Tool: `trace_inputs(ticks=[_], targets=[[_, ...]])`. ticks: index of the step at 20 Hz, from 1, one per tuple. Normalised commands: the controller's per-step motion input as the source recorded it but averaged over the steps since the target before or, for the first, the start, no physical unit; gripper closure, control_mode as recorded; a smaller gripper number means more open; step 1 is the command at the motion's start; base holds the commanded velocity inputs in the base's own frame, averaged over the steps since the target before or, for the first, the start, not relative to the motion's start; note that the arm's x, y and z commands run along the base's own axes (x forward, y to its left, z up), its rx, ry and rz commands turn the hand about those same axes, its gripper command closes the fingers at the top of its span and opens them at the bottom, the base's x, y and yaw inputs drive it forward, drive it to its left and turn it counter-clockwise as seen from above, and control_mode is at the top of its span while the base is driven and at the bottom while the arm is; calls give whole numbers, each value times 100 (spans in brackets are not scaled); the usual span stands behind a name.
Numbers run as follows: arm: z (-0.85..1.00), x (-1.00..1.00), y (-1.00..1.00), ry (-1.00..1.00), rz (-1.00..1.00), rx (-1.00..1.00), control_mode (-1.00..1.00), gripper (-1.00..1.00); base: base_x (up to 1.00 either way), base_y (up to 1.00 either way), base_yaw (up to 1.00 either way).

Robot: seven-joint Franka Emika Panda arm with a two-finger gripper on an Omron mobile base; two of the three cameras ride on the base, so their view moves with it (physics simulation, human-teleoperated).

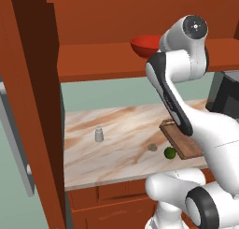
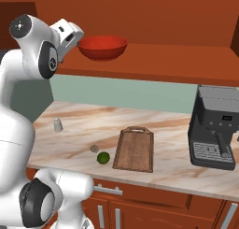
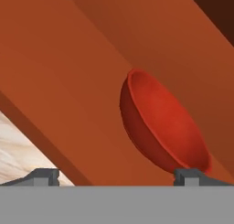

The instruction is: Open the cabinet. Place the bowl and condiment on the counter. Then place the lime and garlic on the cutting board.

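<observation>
Sitting on the bottom shelf of the open cabinet (image 2: 154,60), the red bowl (image 2: 102,47) rests upright, just ahead of the gripper (image 3: 116,175) and not touched by it. The hand view shows the bowl (image 3: 160,125) rolled sideways, between the two dark fingertips (image 3: 43,176) and a little beyond them; the jaws stand wide apart with nothing between them. From the right base view the white hand (image 2: 66,35) hangs beside the bowl's rim at shelf height, close but clear of it. Well below the gripper lies the counter (image 2: 172,130). On it, the condiment shaker (image 1: 99,134) stands upright, off on its own toward the cabinet's swung-out door (image 1: 28,106). The cutting board (image 2: 135,149) lies flat below the bowl, loop handle toward the wall. Lime (image 2: 103,157) and garlic (image 2: 94,148) sit on the counter just beside the board's edge, near each other, neither on the board. A dark coffee machine (image 2: 214,127) stands on the counter farther along, well apart from the gripper.
</observation>
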Motion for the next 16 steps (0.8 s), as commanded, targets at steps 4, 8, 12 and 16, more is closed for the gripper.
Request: trace_inputs(ticks=[4, 8, 12, 16], targets=[[-1, 30, 0, 0, -1, 0, -100, -100, 0, 0, 0], [0, 29, 0, 0, -3, 0, -100, -100, 0, 0, 0], [0, 23, 0, 2, -5, 0, -100, -100, 0, 0, 0], [0, 20, 0, 6, -5, 0, -100, -100, 0, 0, 0]])
